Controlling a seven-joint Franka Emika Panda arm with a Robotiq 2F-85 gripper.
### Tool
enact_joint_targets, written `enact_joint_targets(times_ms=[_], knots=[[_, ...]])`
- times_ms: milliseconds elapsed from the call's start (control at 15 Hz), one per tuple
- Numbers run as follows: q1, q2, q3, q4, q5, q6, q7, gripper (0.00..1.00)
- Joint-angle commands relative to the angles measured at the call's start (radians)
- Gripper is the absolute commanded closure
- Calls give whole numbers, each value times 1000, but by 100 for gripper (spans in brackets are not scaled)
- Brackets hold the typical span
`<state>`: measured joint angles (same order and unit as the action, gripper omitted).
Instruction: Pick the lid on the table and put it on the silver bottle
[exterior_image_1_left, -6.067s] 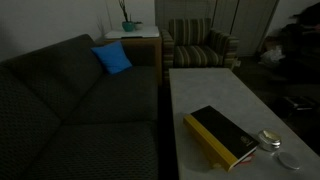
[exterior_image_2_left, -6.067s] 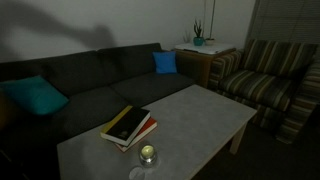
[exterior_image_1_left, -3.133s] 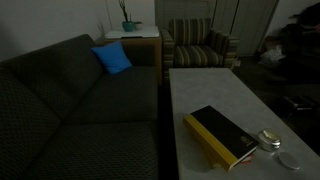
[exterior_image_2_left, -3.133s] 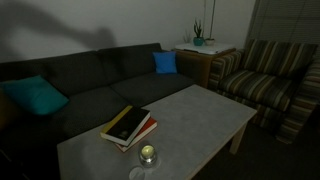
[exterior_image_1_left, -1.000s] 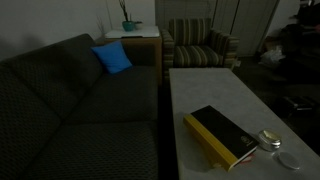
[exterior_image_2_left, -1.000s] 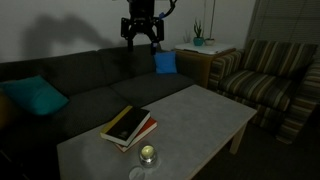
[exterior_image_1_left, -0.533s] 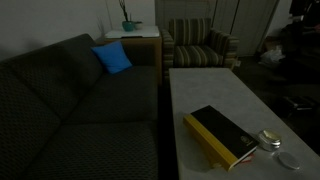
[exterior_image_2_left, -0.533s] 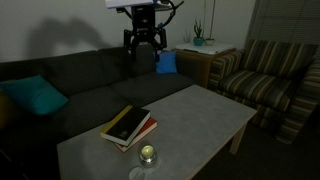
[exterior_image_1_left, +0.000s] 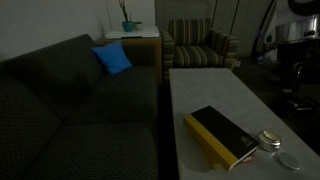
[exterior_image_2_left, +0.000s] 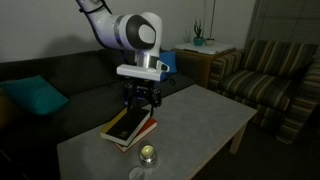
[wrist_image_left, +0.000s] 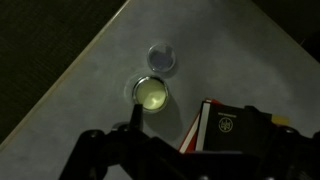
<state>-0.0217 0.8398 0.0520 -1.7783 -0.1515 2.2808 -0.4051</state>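
**Black robot gripper (exterior_image_2_left: 141, 101) hanging wide open over the long pale speckled table (exterior_image_2_left: 205, 112)**

The jaws are standing spread apart and gripping nothing, above the black-and-yellow book (exterior_image_2_left: 126, 124). The small flat pale grey round lid (wrist_image_left: 161, 56) is lying on the table, just beside the squat shiny silver bottle (wrist_image_left: 151, 94). The bottle is standing uncovered near the book's corner.

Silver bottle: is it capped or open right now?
Open. In the wrist view the bottle shows a bare round mouth; the lid lies apart from it on the table.
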Motion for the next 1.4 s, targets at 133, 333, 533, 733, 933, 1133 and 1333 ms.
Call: enact_joint_targets(times_ms=[133,333,533,733,933,1133,1333], knots=[[-118,171,72,69,37,-52,-178,0],[-105,171,58,54,21,-52,-162,0],[-120,178,67,82,30,-97,-192,0],[-93,184,51,95,8,-98,-168,0],[-69,246,36,142,-14,-114,-136,0],[-71,333,35,183,-23,-86,-148,0],[-90,425,36,234,-18,-73,-160,0]])
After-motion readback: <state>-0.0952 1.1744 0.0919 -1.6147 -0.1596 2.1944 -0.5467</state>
